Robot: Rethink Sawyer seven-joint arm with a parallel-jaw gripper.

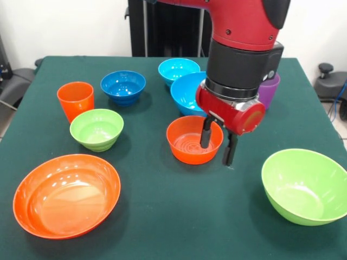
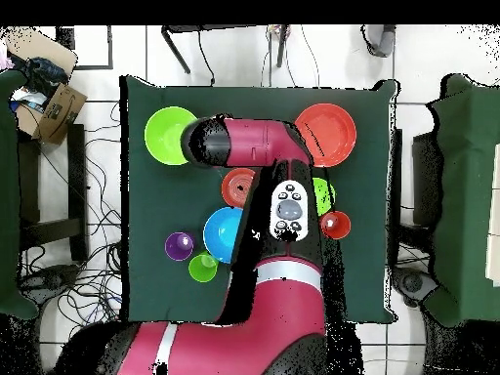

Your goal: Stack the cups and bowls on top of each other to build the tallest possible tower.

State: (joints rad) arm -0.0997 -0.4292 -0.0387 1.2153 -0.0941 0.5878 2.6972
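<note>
- Large orange bowl (image 1: 66, 195), near-left corner of tabletop (image 1: 162, 227) in front view, well apart from hand (image 1: 218, 145): thin glossy plastic, prob. light, stiff, slippery; grip by rim.
- Large lime bowl (image 1: 303, 185), near-right: same.
- Small orange bowl (image 1: 193, 140), mid-tabletop: hand spread, above and in front of it, neither finger inside.

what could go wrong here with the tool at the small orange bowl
The tool hovers above and in front of the small orange bowl, both fingers outside it. Closing on that thin sloped wall may let the bowl slip or tip. The large light blue bowl sits just behind, so dragging the orange bowl could nudge it. The arm also hides the purple cup, which a swing might knock.
</note>
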